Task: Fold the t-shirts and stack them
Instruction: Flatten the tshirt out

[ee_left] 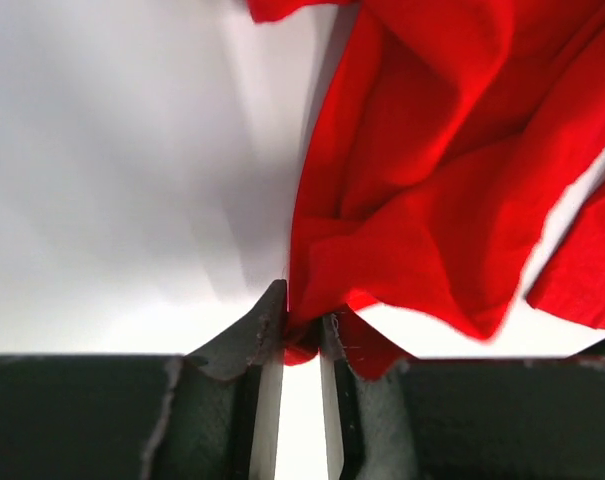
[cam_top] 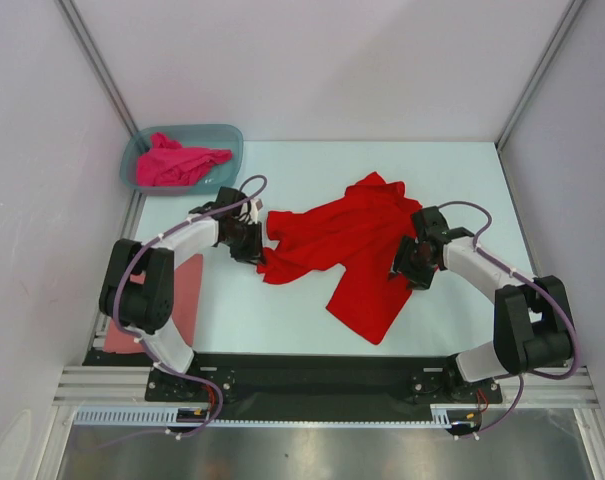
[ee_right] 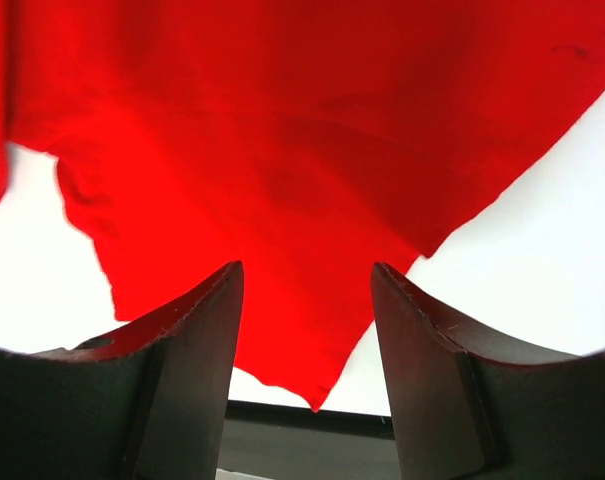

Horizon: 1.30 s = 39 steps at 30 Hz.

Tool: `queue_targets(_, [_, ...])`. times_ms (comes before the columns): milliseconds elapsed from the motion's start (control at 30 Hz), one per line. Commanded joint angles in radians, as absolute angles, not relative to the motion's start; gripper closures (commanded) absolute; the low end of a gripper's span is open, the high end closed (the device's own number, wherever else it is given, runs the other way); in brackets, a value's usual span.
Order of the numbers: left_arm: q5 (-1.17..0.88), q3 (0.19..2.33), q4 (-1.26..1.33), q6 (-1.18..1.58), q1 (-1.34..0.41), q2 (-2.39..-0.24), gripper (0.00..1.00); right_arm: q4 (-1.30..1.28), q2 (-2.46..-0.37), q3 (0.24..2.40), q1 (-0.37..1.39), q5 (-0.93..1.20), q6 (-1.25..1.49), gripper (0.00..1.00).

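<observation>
Mid-table: red shirt, bunched, long axis left to right, one flap trailing toward the near edge. At its left end: left gripper, narrowed onto a fold of red cloth, pinched right at the edge. At its right end: right gripper, spread wide, gripping nothing, a cloth corner between the fingers. Next, likely: close on that corner, pull apart along the axis. Elsewhere: pink shirt in tub; salmon shirt flat, near left.

no readable text or labels anywhere
</observation>
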State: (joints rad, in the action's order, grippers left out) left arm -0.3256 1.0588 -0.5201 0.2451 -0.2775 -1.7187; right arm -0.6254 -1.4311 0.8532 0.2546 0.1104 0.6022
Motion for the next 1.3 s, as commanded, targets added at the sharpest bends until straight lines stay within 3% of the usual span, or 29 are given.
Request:
queue_targets(0, [-0.293,1.055,-0.560,0.255,-0.282,-1.609,0.77,-0.601,-1.462,0.881,0.241,0.074,0.609,0.41])
queue_targets(133, [-0.310,1.028,-0.555,0.250,-0.281,-1.592,0.78,-0.594,-1.467,0.893,0.230,0.078,0.609,0.41])
queue_targets(267, [-0.296,1.005,-0.560,0.264,-0.291,-1.585,1.00,-0.597,-1.460,0.897,0.224,0.078,0.607,0.41])
queue_targets(433, [-0.174,0.968,-0.577,0.340,-0.448,-1.509,1.00,-0.601,-1.465,0.885,0.224,0.071,0.624,0.41])
queue_targets(800, [0.381,0.957,-0.870,0.477,-0.885,-1.511,1.00,-0.595,-1.531,0.870,0.225,0.041,0.621,0.41])
queue_targets(1033, [0.529,1.015,-1.034,0.575,-0.881,-1.473,1.00,-0.581,-1.607,0.887,0.212,0.002,0.601,0.41])
queue_targets(1267, [0.563,1.011,-0.980,0.581,-0.788,-1.497,1.00,-0.606,-1.805,0.975,0.152,-0.106,0.666,0.45])
